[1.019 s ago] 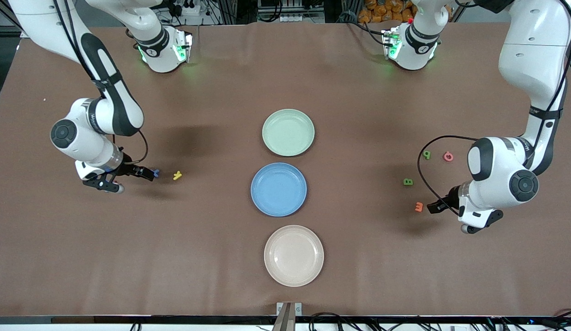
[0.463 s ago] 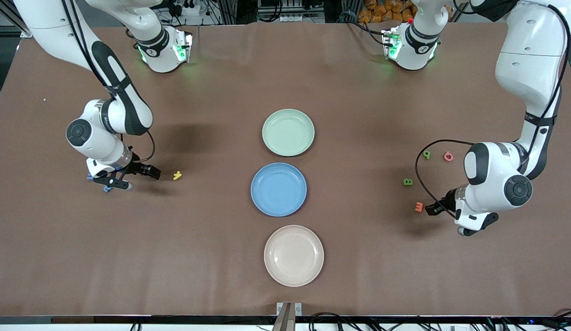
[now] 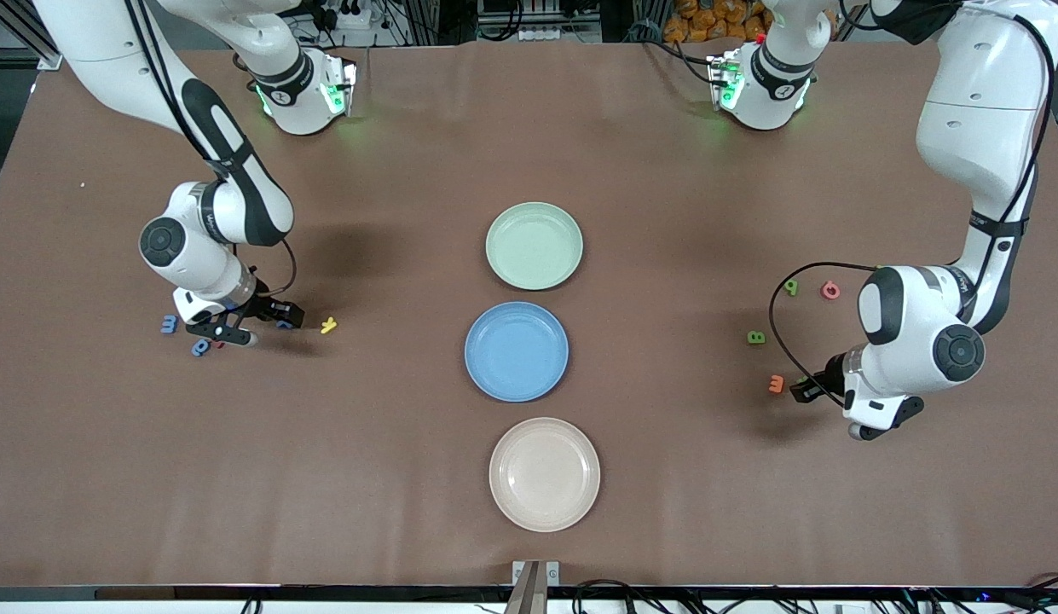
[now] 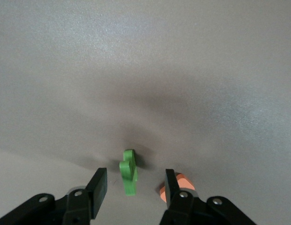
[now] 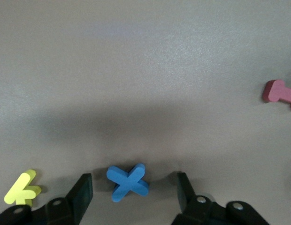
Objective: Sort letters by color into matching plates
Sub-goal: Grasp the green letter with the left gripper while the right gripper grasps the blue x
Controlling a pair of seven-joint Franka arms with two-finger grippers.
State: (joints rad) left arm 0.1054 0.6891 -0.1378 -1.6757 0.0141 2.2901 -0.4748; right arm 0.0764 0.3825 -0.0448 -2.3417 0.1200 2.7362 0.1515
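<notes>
left gripper (image 4: 134,185): low at the table, fingers apart around a green letter (image 4: 128,172)
right gripper (image 5: 134,192): low, fingers apart astride a blue x letter (image 5: 128,182)

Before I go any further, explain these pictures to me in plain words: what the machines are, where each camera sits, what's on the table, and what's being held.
Two white robot arms share a brown table. The wide picture looks down from a high camera facing them; the other two come from cameras on the arms' wrists.

Three plates sit in a row mid-table: green plate, blue plate, cream plate nearest the camera. Small toy letters lie near each arm.

The left gripper is low over the table, open fingers either side of a green letter, an orange letter beside it. The right gripper is open around a blue X, a yellow letter nearby. Nothing is gripped yet.
</notes>
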